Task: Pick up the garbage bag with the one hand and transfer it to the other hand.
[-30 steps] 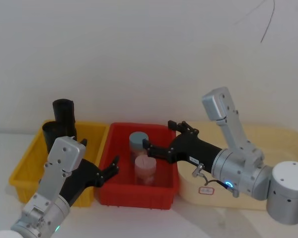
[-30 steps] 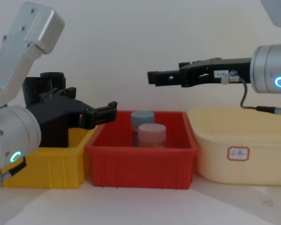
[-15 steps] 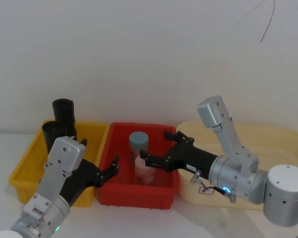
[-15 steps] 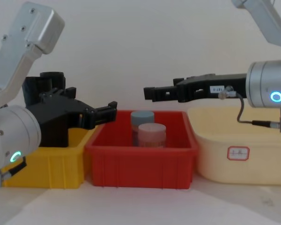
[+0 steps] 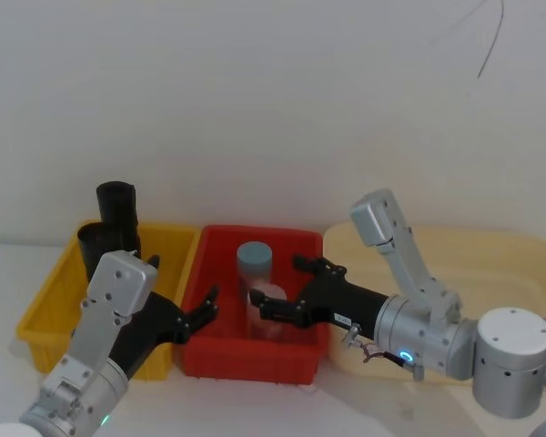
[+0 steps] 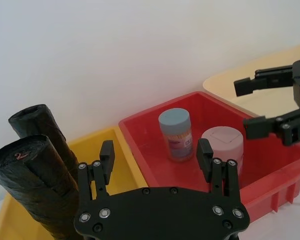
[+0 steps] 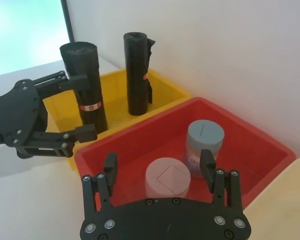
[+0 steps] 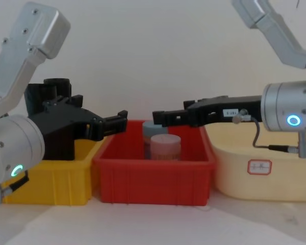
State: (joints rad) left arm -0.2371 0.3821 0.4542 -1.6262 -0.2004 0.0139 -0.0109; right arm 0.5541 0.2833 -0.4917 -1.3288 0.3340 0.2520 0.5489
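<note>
Left gripper (image 6: pixel 156 150) and right gripper (image 7: pixel 159 159) gape; garbage bag (image 7: pixel 85 75) stands upright.

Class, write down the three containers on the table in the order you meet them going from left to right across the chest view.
In order: yellow bin, red bin, cream tub. The left pincer and right pincer reach over the bins, so are omitted.

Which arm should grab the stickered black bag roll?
Left. The left gripper, fingers open, hovers beside the yellow bin holding the garbage bag; the right gripper hangs over the red bin, farther away.
</note>
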